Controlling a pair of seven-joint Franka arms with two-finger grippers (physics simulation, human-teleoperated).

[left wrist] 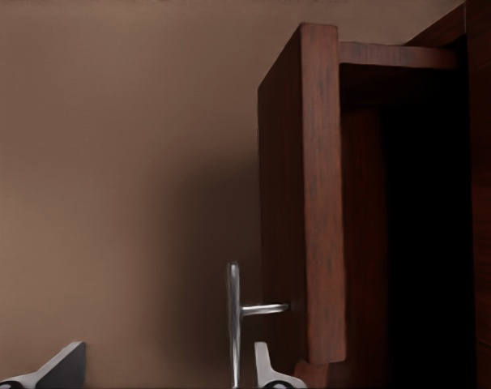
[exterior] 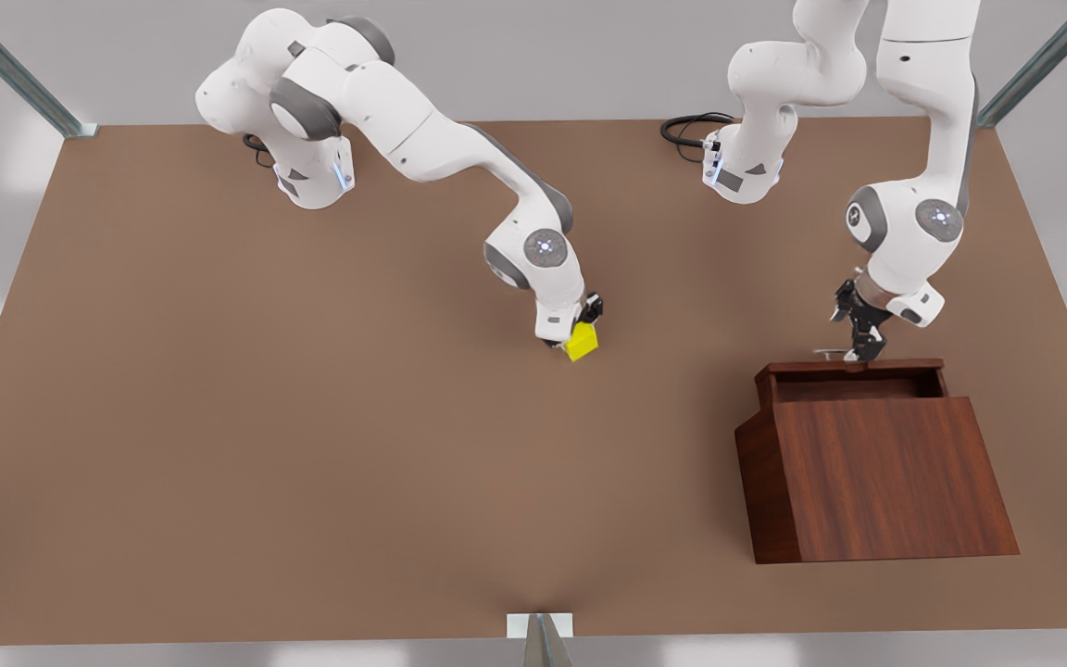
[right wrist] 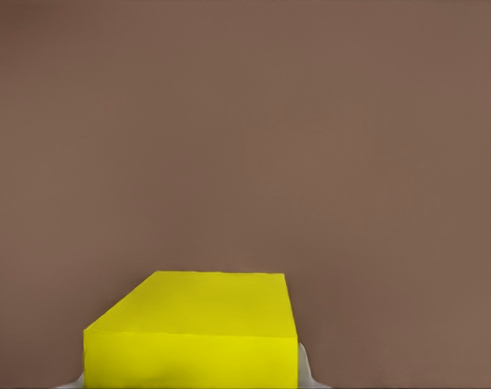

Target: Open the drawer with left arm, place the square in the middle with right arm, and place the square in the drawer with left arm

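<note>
The square [exterior: 581,342] is a small yellow cube near the middle [exterior: 459,389] of the brown tabletop, and my right gripper [exterior: 569,335] is shut on it. In the right wrist view the square [right wrist: 197,324] sits between the fingertips with bare table beyond. The drawer [exterior: 853,367] is slid partly out of its dark wood box [exterior: 876,482] at the front view's right. My left gripper [exterior: 860,348] hangs at the drawer's silver handle [exterior: 828,352]. In the left wrist view the handle [left wrist: 233,316] stands between the spread fingers [left wrist: 266,366] of that open gripper [left wrist: 164,363].
Both arm bases [exterior: 311,176] [exterior: 742,171] stand at the table's far edge, with a black cable [exterior: 691,125] by one of them. Metal frame posts [exterior: 15,69] rise at the far corners. Bare brown tabletop [exterior: 219,417] spreads across the front view's left.
</note>
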